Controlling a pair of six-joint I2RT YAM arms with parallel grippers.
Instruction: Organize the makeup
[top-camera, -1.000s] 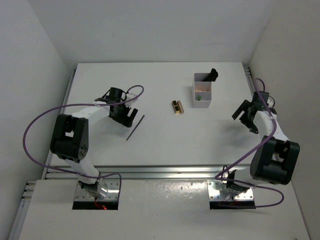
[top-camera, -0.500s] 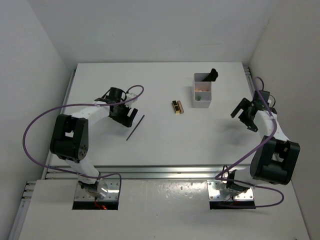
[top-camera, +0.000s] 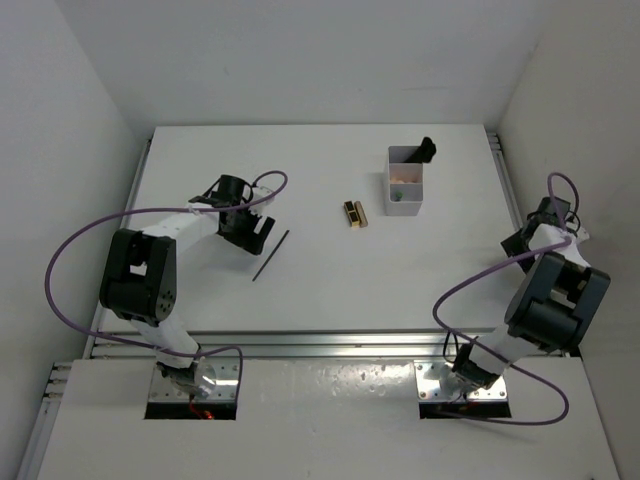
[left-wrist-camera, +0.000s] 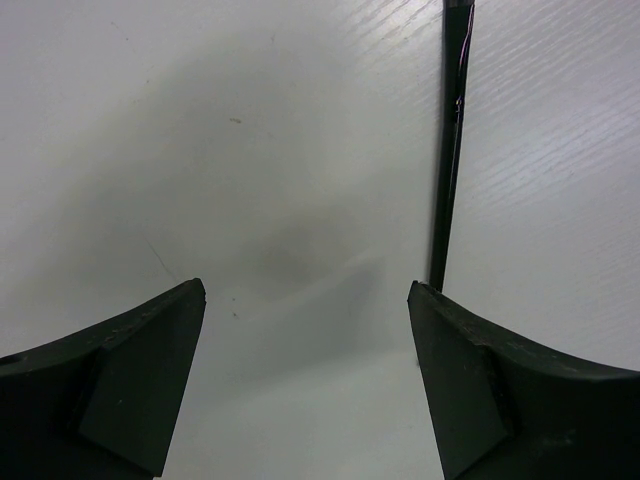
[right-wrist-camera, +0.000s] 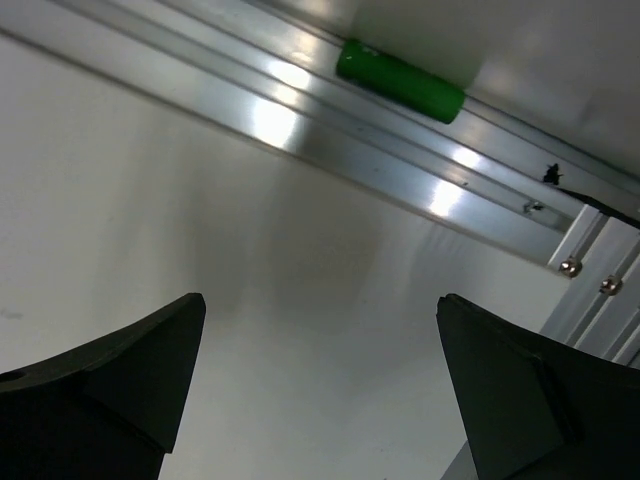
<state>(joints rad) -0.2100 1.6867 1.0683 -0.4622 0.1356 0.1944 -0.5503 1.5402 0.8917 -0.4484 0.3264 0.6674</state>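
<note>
Left wrist view: the left hand (left-wrist-camera: 305, 292) hangs low over the tabletop (left-wrist-camera: 200, 150), its fingers spread wide and holding nothing. A thin black stick (left-wrist-camera: 452, 150) runs away from just beside its right finger. Across the tabletop, the right hand (right-wrist-camera: 320, 300) is equally wide and empty. It faces a green tube (right-wrist-camera: 400, 80) lying on the aluminium rail (right-wrist-camera: 250, 110) beyond.

Two arms, same build. The left arm (top-camera: 140, 270) has white tube links between bulky black joint housings; the right arm (top-camera: 555, 300) is identical. A purple cable (top-camera: 60, 265) runs loose along each arm, in wide loops. The base plates (top-camera: 190, 385) are bare shiny metal. The left claw (left-wrist-camera: 305, 300) has two matt black fingers (left-wrist-camera: 120, 380), wedge-shaped, with flat inner faces and pale dusty edges. The right claw (right-wrist-camera: 320, 305) has the same black wedges.
</note>
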